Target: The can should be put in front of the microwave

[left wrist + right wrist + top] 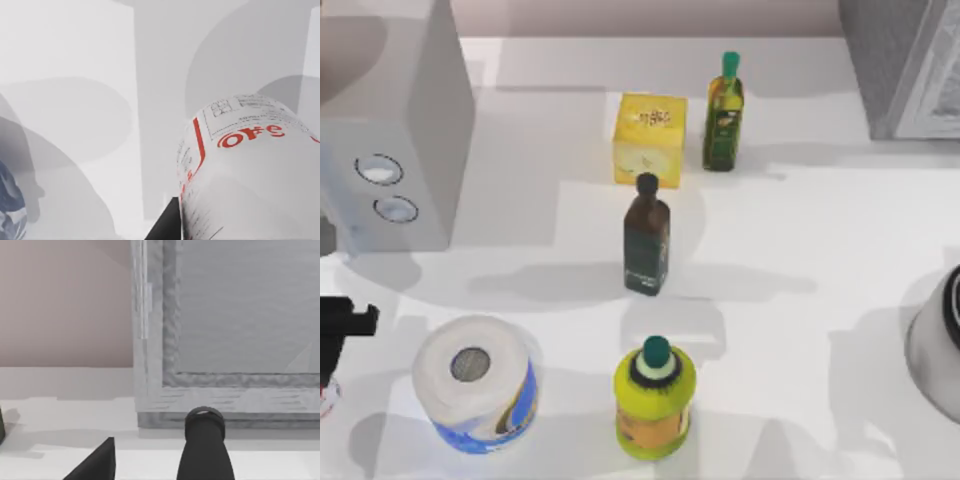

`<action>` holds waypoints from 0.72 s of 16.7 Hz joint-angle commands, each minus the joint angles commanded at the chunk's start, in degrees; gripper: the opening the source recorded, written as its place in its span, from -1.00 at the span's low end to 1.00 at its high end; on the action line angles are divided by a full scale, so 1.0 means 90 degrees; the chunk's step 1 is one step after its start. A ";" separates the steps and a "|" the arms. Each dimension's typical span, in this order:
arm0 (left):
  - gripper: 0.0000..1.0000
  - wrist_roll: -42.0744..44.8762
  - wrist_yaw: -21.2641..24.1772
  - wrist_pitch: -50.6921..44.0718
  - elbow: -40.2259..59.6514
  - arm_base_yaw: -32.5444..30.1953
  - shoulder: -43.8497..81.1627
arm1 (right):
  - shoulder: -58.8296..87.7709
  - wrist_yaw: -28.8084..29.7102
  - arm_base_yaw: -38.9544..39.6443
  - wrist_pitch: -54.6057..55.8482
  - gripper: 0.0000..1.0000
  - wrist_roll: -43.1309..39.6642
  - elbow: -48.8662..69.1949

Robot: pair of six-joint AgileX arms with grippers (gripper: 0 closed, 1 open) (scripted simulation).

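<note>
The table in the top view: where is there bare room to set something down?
Free: the white table between the dark brown bottle and the metal pot. In front of the light-grey microwave, a smaller patch. Crowded: the middle column of bottles and yellow box.

Red lettering on the white can (250,170), seen upside down in the left wrist view, reading roughly "340"; a red stripe and fine grey print beside it, too small to read. Faint print on the yellow box (649,139), illegible. Bottle labels unreadable.
</note>
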 joint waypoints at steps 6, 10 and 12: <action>-1.00 -0.0003 0.0002 0.0186 -0.0143 0.0025 0.0013 | 0.0000 0.0000 0.0000 0.0000 1.00 0.0000 0.0000; -1.00 -0.0003 0.0002 0.0218 -0.0166 0.0029 0.0017 | 0.0000 0.0000 0.0000 0.0000 1.00 0.0000 0.0000; -0.70 -0.0003 0.0002 0.0218 -0.0166 0.0029 0.0017 | 0.0000 0.0000 0.0000 0.0000 1.00 0.0000 0.0000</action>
